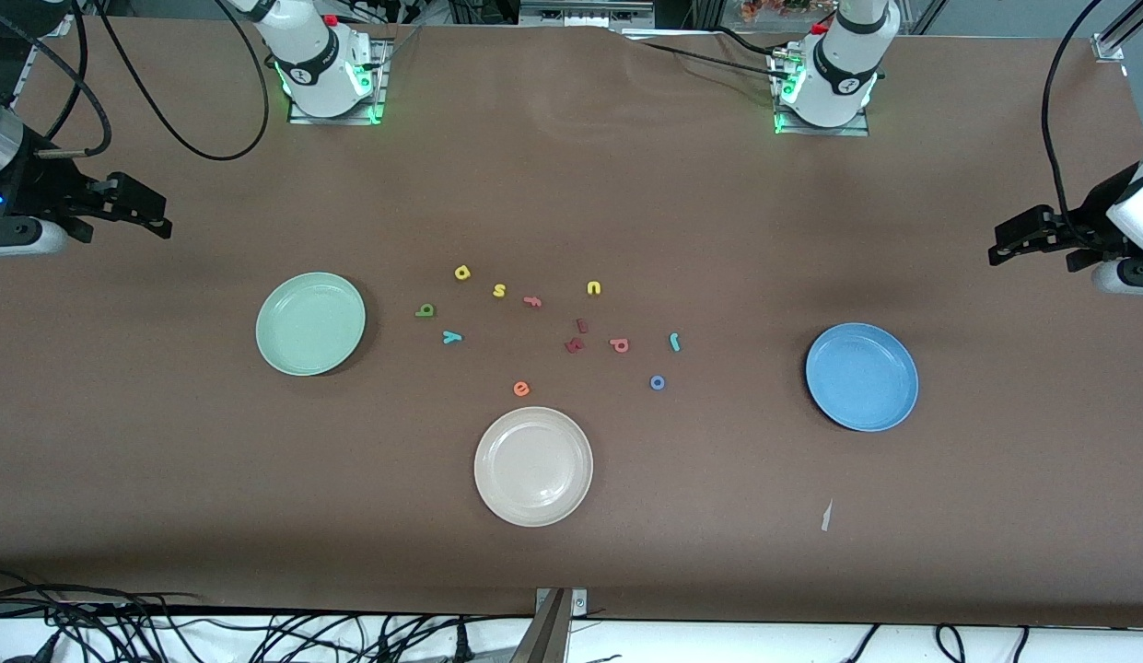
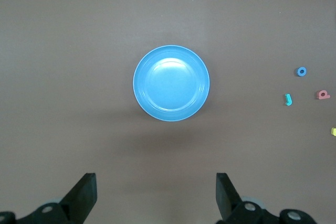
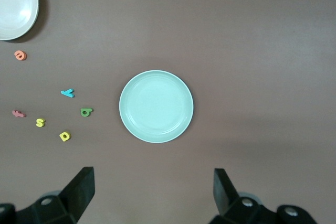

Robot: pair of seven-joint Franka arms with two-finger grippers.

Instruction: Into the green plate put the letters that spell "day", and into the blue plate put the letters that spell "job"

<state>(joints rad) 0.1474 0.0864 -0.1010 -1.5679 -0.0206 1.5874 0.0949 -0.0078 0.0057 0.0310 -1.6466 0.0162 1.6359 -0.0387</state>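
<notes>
Letters lie scattered on the brown tabletop (image 1: 571,184) between three plates, and each foam shape reads as one character. The olive-green "b" (image 1: 425,310), the yellow "a" (image 1: 461,273) and the teal "y" (image 1: 452,337) sit close together near the green plate (image 1: 310,323), which lies toward the right arm's end and holds nothing. The teal "j" (image 1: 675,342), the blue "o" (image 1: 658,382) and the pinkish-red "d" (image 1: 619,344) sit toward the blue plate (image 1: 861,377), which lies toward the left arm's end and is likewise bare inside. Among them are a yellow "s" (image 1: 499,291), a yellow "u" (image 1: 594,288), a pink "f" (image 1: 532,301), two dark red letters (image 1: 577,336) that cannot be read, and an orange "e" (image 1: 521,389). The cream-white plate (image 1: 533,466) lies nearest the front camera, just past the "e". A small pale scrap (image 1: 826,516) lies nearer the front camera than the blue plate.

The left claw (image 2: 156,192) hangs released over bare tabletop beside the blue plate, fingers wide apart and holding nothing. The right claw (image 3: 154,191) hangs over bare tabletop beside the green plate, equally wide and empty.
</notes>
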